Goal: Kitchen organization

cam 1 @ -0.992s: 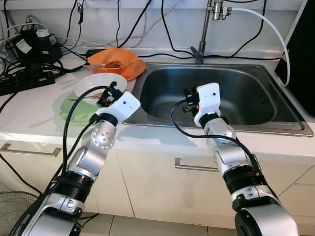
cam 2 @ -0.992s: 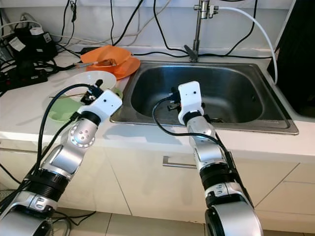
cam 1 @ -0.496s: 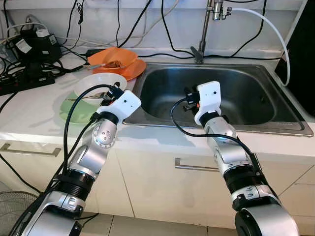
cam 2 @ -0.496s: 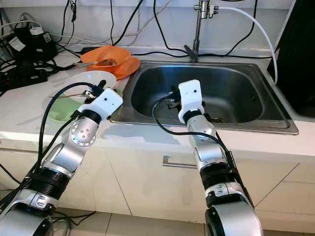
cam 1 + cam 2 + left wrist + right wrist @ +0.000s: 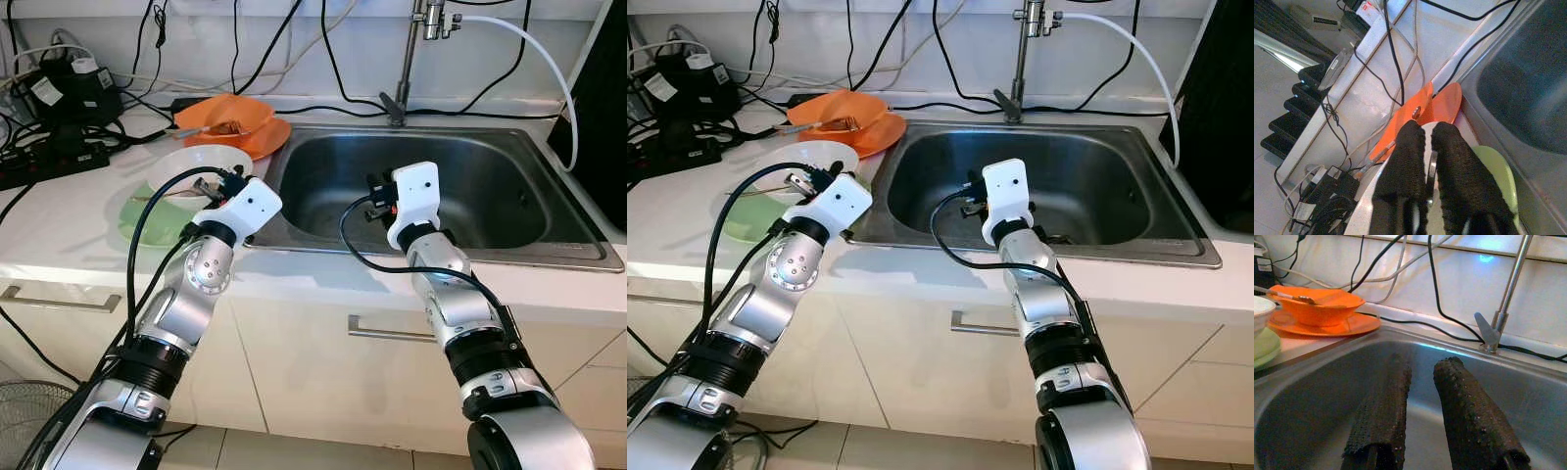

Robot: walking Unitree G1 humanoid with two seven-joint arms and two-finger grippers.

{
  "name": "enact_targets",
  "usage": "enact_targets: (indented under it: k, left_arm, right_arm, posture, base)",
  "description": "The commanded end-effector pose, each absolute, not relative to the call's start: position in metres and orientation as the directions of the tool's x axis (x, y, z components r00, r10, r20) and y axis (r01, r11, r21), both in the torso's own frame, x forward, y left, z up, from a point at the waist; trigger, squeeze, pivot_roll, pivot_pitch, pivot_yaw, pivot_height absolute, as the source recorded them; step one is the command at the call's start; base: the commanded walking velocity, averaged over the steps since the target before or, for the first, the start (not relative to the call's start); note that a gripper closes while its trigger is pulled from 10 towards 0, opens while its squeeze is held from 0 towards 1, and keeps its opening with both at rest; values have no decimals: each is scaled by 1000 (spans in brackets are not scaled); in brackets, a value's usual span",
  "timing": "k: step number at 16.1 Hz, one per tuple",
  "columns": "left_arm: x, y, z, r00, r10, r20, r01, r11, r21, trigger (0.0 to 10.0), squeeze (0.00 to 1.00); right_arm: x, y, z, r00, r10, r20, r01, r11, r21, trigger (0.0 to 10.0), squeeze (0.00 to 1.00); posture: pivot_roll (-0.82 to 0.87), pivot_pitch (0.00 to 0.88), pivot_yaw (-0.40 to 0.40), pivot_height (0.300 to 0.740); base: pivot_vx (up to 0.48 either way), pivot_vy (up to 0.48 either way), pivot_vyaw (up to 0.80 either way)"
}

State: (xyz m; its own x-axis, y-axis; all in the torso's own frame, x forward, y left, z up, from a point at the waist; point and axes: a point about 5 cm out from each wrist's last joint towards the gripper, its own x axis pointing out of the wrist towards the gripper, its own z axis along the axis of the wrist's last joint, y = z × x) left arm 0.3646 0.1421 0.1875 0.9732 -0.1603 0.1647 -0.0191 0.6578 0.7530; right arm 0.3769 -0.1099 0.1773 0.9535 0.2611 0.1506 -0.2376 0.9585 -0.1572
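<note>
A steel sink (image 5: pixel 549 240) is set into the white worktop (image 5: pixel 59 230), with the right gripper (image 5: pixel 1420 406) held over its basin, jaws parted and empty. On the worktop left of the sink, an orange bowl (image 5: pixel 230 113) rests on an orange plate (image 5: pixel 266 137), and nearer, a white bowl (image 5: pixel 186 162) sits on a green plate (image 5: pixel 137 220). The left gripper (image 5: pixel 1425 147) is poised at the white bowl, its jaws clenched on a thin metal utensil (image 5: pixel 1433 164).

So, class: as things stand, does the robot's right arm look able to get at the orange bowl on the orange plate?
Probably not easily. The right gripper sits open over the steel sink, while the orange bowl lies far across, beyond the left gripper at the white bowl.
</note>
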Motion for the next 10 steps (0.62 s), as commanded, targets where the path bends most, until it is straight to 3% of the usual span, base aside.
enact_targets:
  k: [1, 8, 9, 10]
  left_arm:
    - [366, 142, 194, 967, -164, 194, -41, 651, 758, 0, 0]
    - [366, 141, 198, 959, -168, 226, -65, 649, 758, 0, 0]
    - [366, 141, 198, 961, -165, 223, -64, 651, 756, 4314, 0]
    - [366, 141, 198, 961, -163, 223, -64, 653, 755, 10000, 0]
  right_arm:
    - [376, -111, 178, 955, 258, 149, -236, 960, -153, 10000, 0]
    - [377, -110, 178, 954, 260, 150, -237, 959, -153, 10000, 0]
    - [377, -110, 178, 954, 261, 149, -238, 959, -154, 10000, 0]
    - [377, -110, 178, 954, 261, 149, -238, 959, -154, 10000, 0]
  posture:
    - [11, 0, 45, 740]
    - [11, 0, 44, 740]
    - [11, 0, 43, 740]
    - [11, 0, 43, 740]
  base:
    - [0, 0, 0]
    - [0, 0, 0]
    - [0, 0, 0]
    - [0, 0, 0]
